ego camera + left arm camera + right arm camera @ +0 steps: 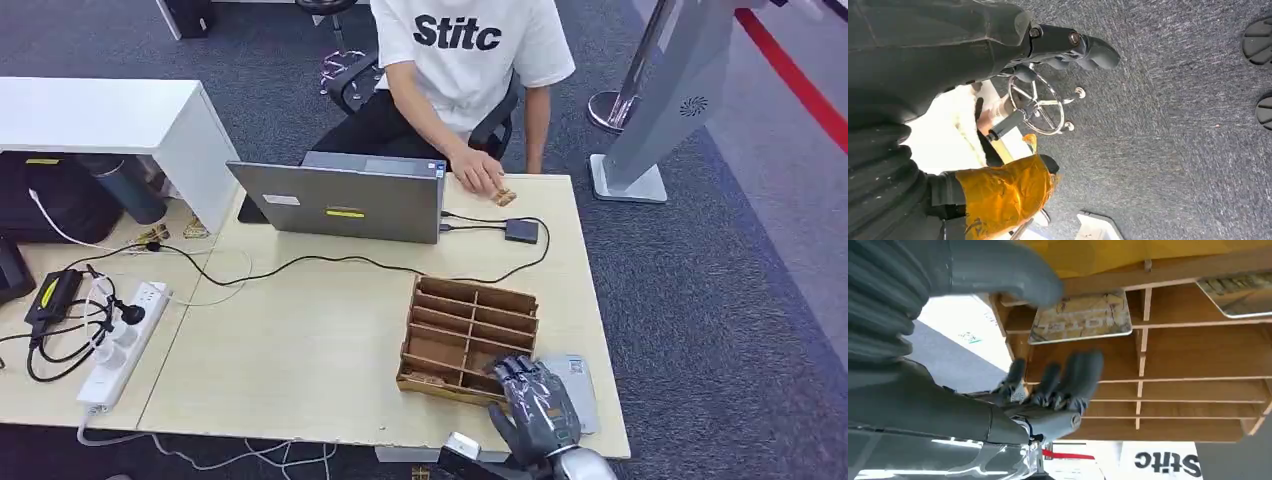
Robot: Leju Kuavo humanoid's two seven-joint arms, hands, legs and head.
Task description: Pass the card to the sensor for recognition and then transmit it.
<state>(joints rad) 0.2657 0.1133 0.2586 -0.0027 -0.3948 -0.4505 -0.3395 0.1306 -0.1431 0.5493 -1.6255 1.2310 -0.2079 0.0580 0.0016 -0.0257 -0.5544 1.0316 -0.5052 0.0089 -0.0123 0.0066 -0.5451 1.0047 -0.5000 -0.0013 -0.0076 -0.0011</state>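
A wooden slotted card box (pixel 470 335) stands on the light table near its front right. My right hand (pixel 535 405) hovers over the box's near right corner, with its fingers apart and nothing in them. In the right wrist view a patterned card (pixel 1080 317) lies in a slot between my thumb (pixel 1008 270) and fingers (pixel 1068 375), and neither touches it. A second card (pixel 1238 295) sits in a neighbouring slot. A flat grey pad (pixel 585 385) lies on the table, partly under the right hand. My left hand (pixel 1083 47) hangs over the carpet with its fingers stretched out, holding nothing.
A person in a white shirt sits at the far side, one hand (pixel 478 172) on the table beside a small brown object (pixel 503 196). A grey laptop (pixel 340 200) is cabled to a small black box (pixel 521 231). A power strip (pixel 125 340) with cables lies at the left.
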